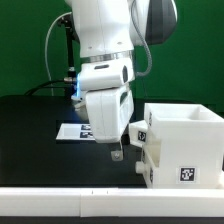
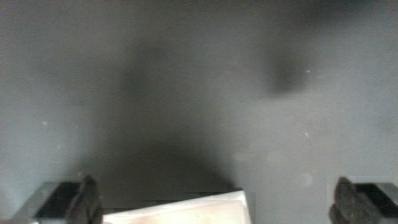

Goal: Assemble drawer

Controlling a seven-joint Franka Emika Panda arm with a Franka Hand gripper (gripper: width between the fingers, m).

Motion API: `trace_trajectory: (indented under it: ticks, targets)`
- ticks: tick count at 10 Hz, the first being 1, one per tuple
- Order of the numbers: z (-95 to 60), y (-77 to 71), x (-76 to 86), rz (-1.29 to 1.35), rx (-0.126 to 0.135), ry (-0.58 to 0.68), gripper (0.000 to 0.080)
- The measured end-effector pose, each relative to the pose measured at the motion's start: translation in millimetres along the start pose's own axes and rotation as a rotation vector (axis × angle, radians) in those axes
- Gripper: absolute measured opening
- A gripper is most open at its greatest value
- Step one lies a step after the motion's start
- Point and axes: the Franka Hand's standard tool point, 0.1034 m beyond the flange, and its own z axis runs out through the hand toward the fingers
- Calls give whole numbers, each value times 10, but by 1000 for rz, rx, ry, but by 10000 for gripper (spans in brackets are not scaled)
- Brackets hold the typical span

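— White plastic drawer casing point(image 1: 182, 143), tagged, sits on the black surface point(image 1: 30, 140) at the exterior view's right?

— Yes. The arm's hand point(image 1: 116, 152) hangs just beside it, fingers point(image 2: 68, 201) apart, empty. The flat white marker board point(image 1: 74, 131) lies behind.

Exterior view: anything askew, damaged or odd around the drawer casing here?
Nothing stands out. The casing sits upright on the table, a smaller white part against its side on the exterior view's left. The gripper hangs beside it, fingers apart and empty.
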Motion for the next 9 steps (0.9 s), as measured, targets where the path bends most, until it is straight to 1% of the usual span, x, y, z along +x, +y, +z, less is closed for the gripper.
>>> trace_trajectory:
  ticks: [3,4,5,6,7,8,9]
  targets:
    - [5,-5,-4,1,1,0,649]
    - [-50,-53,-34,9,-10,-6,649]
    - [-143,-164,-67,47,-30,-17,649]
    - [-246,-352,-102,99,-38,-34,649]
    - [-328,-533,-103,168,-46,-46,649]
    - [-413,-604,-56,224,-57,-52,649]
    - [-430,-606,-11,214,-74,-47,649]
